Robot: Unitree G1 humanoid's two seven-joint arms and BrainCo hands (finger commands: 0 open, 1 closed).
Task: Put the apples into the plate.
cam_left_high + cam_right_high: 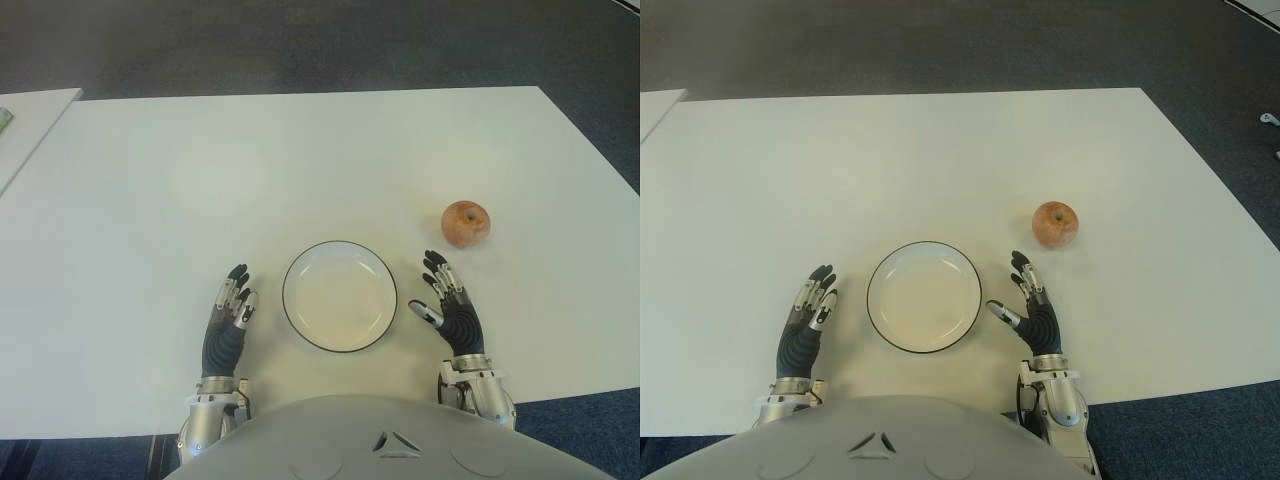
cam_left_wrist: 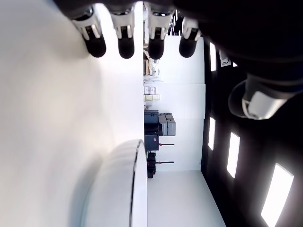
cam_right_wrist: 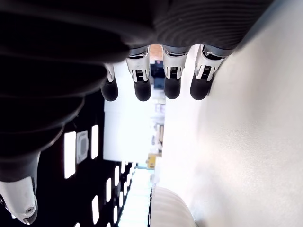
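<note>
Left eye view: one apple [image 1: 465, 223] on the white worktop [image 1: 300, 160], beyond the right robot hand [image 1: 448, 308] and apart from it; one plate [image 1: 339, 295], bare inside, between the two robot hands.
Left robot hand [image 1: 229, 322]: just left of the plate, fingers straight and holding nothing.
Right eye view: same layout; the apple sits to the right of the plate and farther from the robot, near but not touching it.
Left wrist view: four fingertips [image 2: 126, 45] extended over the worktop, nothing between them; plate rim close by.
Right wrist view: fingers [image 3: 142, 87] straight and spread, thumb off to the side, palm empty; plate rim shows below them.
Progress: judged not begun, apple not yet grasped.
Risk: the apple is round and could roll away toward the right edge if the fingers nudge it before closing; a loose grip could drop it short of the plate.
Count: one apple, one plate, two robot hands.
</note>
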